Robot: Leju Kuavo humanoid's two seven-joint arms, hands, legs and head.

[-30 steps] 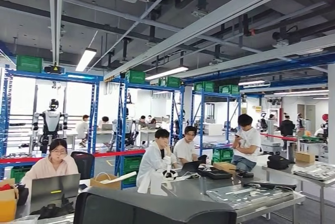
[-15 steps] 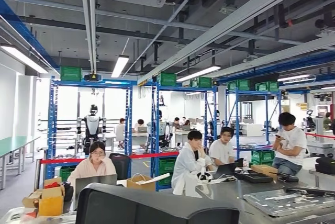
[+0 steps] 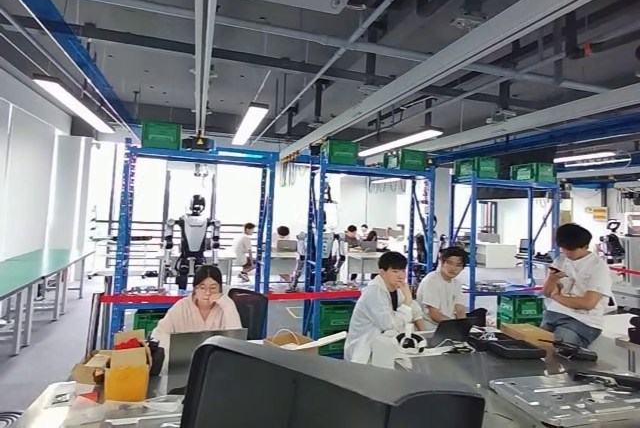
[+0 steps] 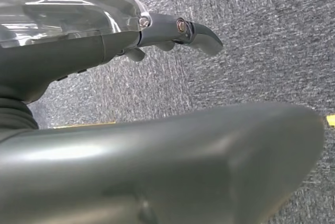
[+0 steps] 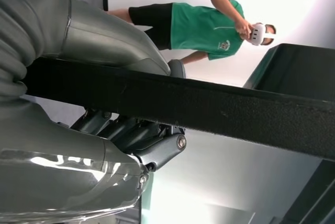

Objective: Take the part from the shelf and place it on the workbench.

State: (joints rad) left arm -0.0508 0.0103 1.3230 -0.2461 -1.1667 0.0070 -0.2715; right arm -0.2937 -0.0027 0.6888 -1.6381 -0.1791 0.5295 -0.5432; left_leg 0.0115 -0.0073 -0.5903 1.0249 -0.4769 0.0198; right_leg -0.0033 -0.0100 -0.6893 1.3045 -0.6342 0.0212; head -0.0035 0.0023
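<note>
Workshop hall with blue shelving (image 3: 264,208) ran from 9 to 3 o'clock in the head view. People sat at a steel workbench (image 3: 445,363) toward 5 o'clock, and the held black part showed at 6 o'clock.

The black part (image 5: 245,114), a long flat-edged piece, lay in the right hand (image 5: 79,166). Its fingers (image 5: 162,148) were curled under the edge and the thumb lay over the opposite face. A person in a green shirt (image 5: 201,25) stood beyond it.

The left hand (image 4: 79,51) hung over grey carpet (image 4: 256,51) with its fingers (image 4: 197,30) stretched out, holding nothing.

The step looked like the carry toward the bench. Doing it well called for a firm clamp, the part held level, a path clear of the seated people, and no loosening until a bare stretch of bench lay under the part.
</note>
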